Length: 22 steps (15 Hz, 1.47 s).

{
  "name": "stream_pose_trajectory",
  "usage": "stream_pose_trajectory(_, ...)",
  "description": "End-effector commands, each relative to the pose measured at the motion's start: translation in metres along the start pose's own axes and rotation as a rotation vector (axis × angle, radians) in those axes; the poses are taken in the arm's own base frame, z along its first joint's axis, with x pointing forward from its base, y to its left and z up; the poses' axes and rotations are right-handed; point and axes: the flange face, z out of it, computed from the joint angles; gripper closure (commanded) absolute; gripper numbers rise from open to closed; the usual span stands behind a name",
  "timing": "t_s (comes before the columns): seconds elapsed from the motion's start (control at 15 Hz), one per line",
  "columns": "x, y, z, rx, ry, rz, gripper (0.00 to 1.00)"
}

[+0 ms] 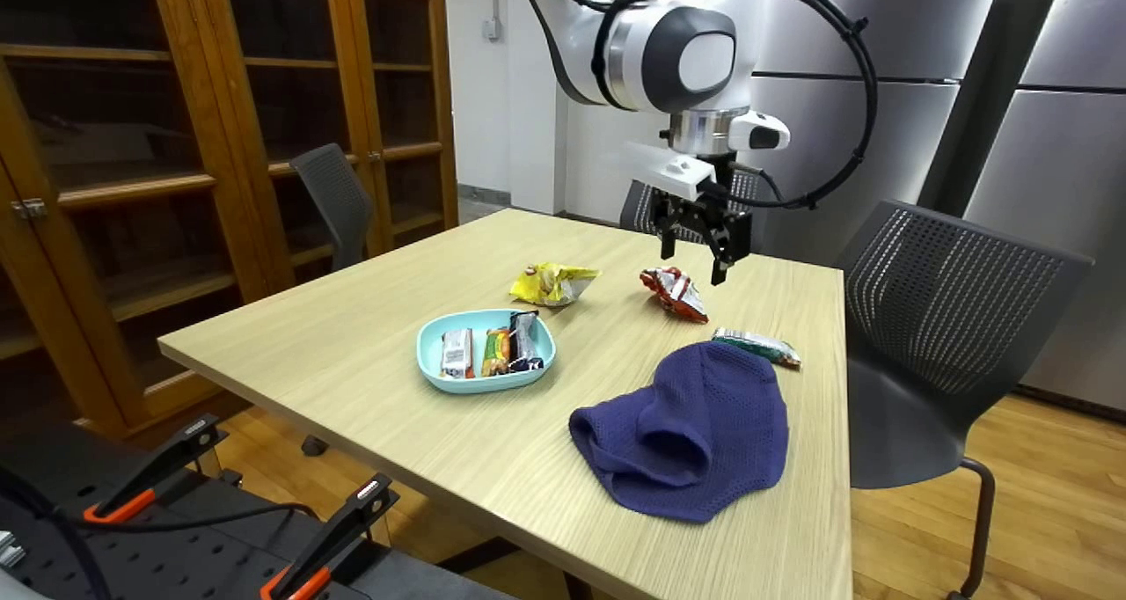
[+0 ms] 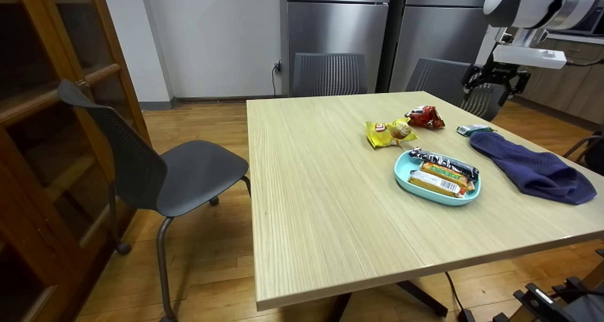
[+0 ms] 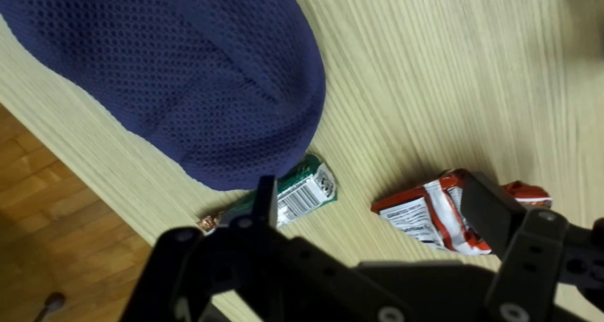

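My gripper is open and empty, pointing down above the table. It also shows in an exterior view and in the wrist view. It is nearest a crumpled red snack bag, which lies partly behind one finger in the wrist view. A green wrapped bar lies partly behind the opposite finger, its side against a dark blue mesh cloth. The folded cloth covers part of the table. A yellow snack bag lies beyond the red one.
A light blue tray holds three wrapped bars and also shows in an exterior view. Dark chairs stand around the wooden table. A wooden glass-door cabinet stands beside it. Clamps sit near the front edge.
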Motion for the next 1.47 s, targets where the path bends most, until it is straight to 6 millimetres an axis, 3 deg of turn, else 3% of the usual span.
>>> stream_pose_trajectory(0.0, 0.023, 0.010, 0.011, -0.011, -0.021, 0.193, 0.00)
stream_pose_trajectory(0.07, 0.025, 0.012, 0.013, -0.012, -0.025, 0.244, 0.00)
stream_pose_trajectory(0.13, 0.013, 0.012, 0.012, -0.014, -0.008, 0.150, 0.00)
stream_pose_trajectory(0.6, 0.020, 0.014, 0.017, -0.019, -0.008, 0.218, 0.00)
stream_pose_trajectory(1.4, 0.057, 0.046, 0.034, 0.020, -0.049, 0.496, 0.00)
